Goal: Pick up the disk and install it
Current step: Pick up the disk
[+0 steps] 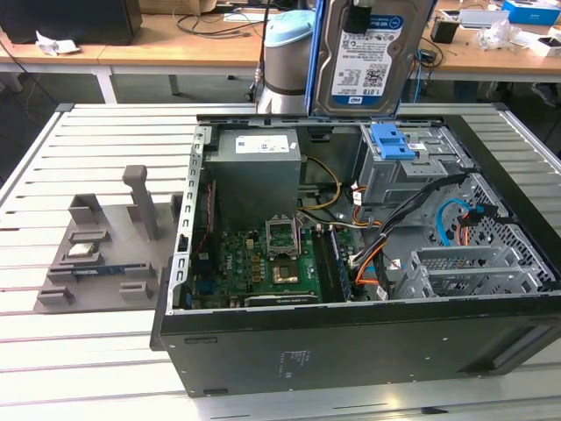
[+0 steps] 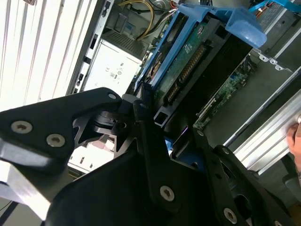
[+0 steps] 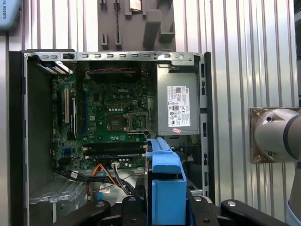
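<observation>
So, gripper [image 2: 167,125]: we see it clamped on the upper end of the disk [image 1: 368,61], pinching its blue caddy.
disk axis: upright, its long side running straight down from the gripper toward the computer case [image 1: 351,342]; label faces the exterior view.
disk place: we judge it hovers over the case's far side, not yet inside.
drive cage [image 1: 421,167]: inside the case, beneath the disk, a blue bracket [image 1: 391,140] on it.
worktop [image 1: 105,132]: slatted, under the case.
</observation>
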Tool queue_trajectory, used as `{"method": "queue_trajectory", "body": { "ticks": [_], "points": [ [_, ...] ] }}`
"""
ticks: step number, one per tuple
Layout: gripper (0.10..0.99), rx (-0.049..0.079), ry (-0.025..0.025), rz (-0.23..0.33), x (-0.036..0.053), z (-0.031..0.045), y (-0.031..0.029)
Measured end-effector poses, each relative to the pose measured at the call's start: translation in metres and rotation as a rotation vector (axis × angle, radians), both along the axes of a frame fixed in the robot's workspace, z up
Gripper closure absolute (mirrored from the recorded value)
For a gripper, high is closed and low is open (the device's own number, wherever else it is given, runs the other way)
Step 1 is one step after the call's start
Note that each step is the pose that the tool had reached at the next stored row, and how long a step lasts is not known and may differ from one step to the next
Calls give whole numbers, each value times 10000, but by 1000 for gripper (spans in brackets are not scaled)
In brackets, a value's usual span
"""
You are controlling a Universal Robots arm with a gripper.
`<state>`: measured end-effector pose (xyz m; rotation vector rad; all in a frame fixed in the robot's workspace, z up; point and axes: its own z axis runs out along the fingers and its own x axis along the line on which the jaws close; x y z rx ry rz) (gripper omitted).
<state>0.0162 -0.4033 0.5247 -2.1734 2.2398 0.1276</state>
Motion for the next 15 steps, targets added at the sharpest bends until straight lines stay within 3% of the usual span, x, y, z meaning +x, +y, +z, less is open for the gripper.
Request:
{"method": "queue_trajectory", "body": {
  "ticks": [15],
  "points": [
    [722, 0, 0, 0, 0, -21, -212]
  ]
}}
